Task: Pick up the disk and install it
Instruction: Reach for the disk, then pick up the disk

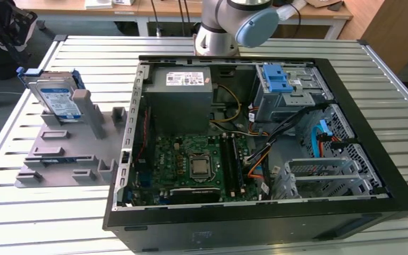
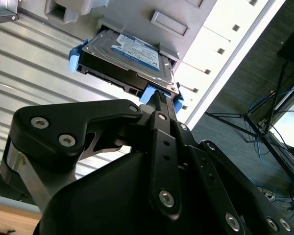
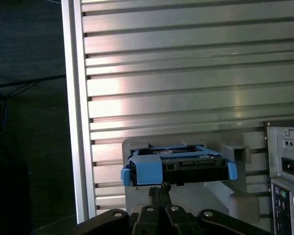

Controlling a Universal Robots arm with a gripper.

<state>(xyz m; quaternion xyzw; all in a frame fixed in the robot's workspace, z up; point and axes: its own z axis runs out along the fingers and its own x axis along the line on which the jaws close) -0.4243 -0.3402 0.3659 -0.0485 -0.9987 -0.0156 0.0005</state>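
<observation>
Tool [image 3: 160, 187], fingers pressed together, faces the disk [image 3: 179, 166] standing in the grey holder [image 1: 55, 159].

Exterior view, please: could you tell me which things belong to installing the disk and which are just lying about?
Job: disk, grey stand holding it, open computer case, blue-latched drive bay, hand in the second wrist view.
Lying about: power supply, motherboard, orange cables.

No print could be read. The disk [image 1: 57, 98] stood outside the computer case [image 1: 225, 228], off its side toward the exterior view's left, and carried a white-and-blue label [image 2: 137, 49]. Inside the case a white sticker [image 1: 185, 78] sat on the grey box [image 1: 183, 103], its lines too small to make out.
</observation>
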